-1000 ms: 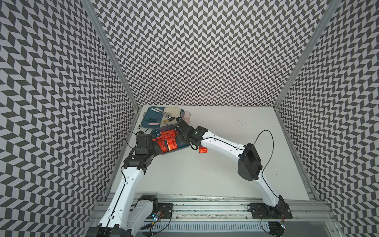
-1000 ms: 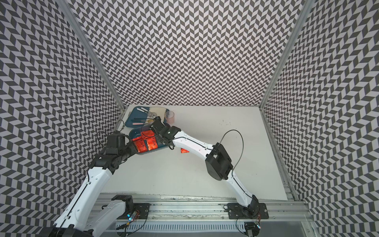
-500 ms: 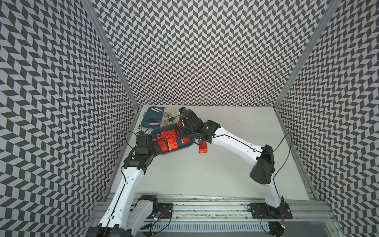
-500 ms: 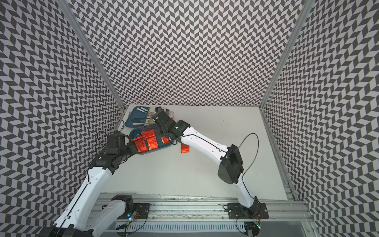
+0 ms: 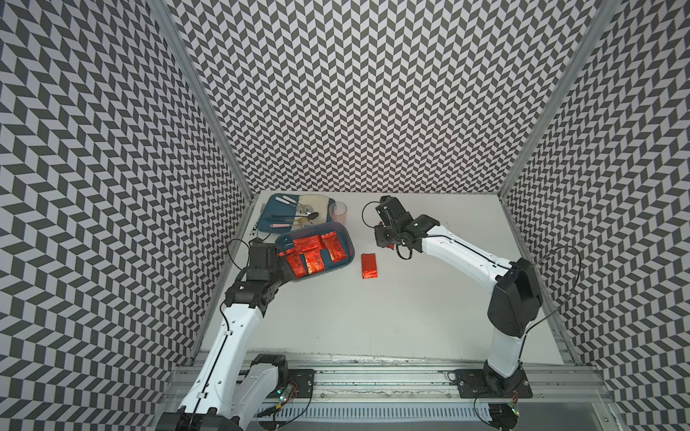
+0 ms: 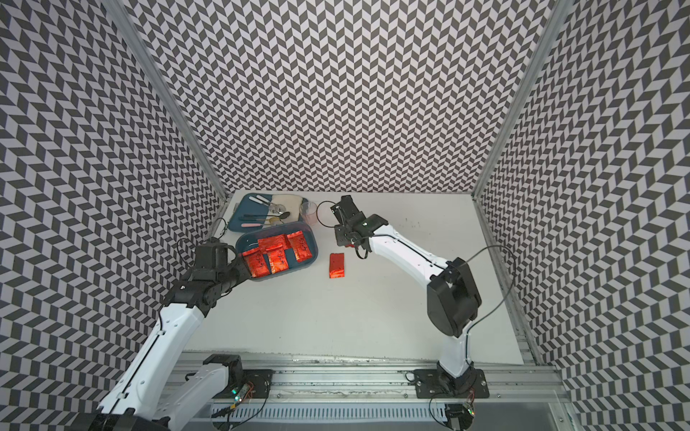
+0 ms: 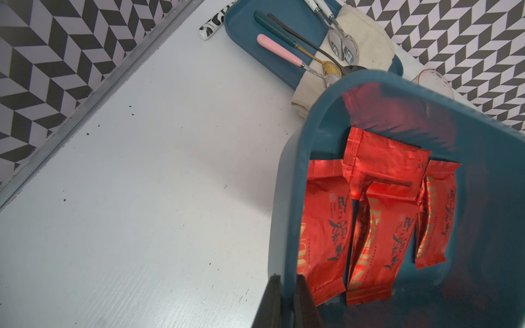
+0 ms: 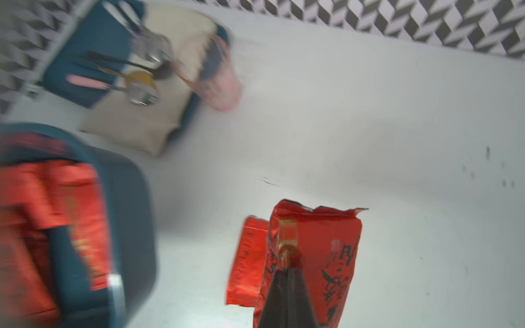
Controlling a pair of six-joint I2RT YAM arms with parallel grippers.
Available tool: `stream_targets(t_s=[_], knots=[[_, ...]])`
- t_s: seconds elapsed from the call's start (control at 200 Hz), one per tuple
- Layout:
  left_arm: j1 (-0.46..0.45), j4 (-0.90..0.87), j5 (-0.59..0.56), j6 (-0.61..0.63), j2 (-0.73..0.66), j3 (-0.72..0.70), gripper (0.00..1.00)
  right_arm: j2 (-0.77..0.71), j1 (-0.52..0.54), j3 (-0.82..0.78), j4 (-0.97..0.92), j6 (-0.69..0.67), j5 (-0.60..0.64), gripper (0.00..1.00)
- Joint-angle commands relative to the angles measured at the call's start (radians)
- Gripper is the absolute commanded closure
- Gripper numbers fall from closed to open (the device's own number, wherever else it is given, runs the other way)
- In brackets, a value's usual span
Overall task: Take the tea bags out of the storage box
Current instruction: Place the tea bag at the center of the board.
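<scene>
The right arm has pulled back from over the teal-blue plastic storage box [image 5: 349, 249] to the open table on its right. The right gripper [image 8: 287, 274] is pinched shut on one shiny red-orange foil tea bag [image 8: 321, 250], which hangs crumpled above the surface.

The floor of the cell is a matte white tabletop [image 5: 373, 317], lightly scuffed and speckled. It is walled on three sides by panels of black-and-white chevron print [image 5: 373, 93], with an aluminium rail [image 5: 373, 377] along the front.

The left gripper [image 7: 286, 295] is clamped on the box's smooth rounded rim, one jaw inside the wall and one outside. Four flat sachets [image 5: 313, 257] with dark printed marks lie overlapping in the box. A loose sachet [image 5: 369, 265] lies flat on the table just beside it.

Behind the box sit a flatter blue tray [image 5: 272, 213], holding spoons and a beige cloth, and a clear pinkish cup [image 5: 338, 213].
</scene>
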Motion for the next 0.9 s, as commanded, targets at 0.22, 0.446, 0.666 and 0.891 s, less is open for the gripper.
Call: stream_targets(t_s=[0.22, 0.446, 0.666, 0.891], knots=[[0.006, 0.061, 0.016, 0.005, -0.029, 0.004, 1.00, 0.103, 0.014, -0.079, 0.034, 0.017, 0.000, 1.00], [0.006, 0.062, 0.018, 0.005, -0.029, 0.002, 1.00, 0.111, 0.013, -0.127, 0.022, 0.026, 0.016, 1.00], [0.006, 0.062, 0.020, 0.004, -0.025, 0.002, 1.00, 0.122, 0.016, -0.157, 0.031, 0.029, -0.003, 1.00], [0.006, 0.062, 0.020, 0.005, -0.020, 0.003, 1.00, 0.134, 0.019, -0.154, 0.042, 0.033, -0.020, 1.00]])
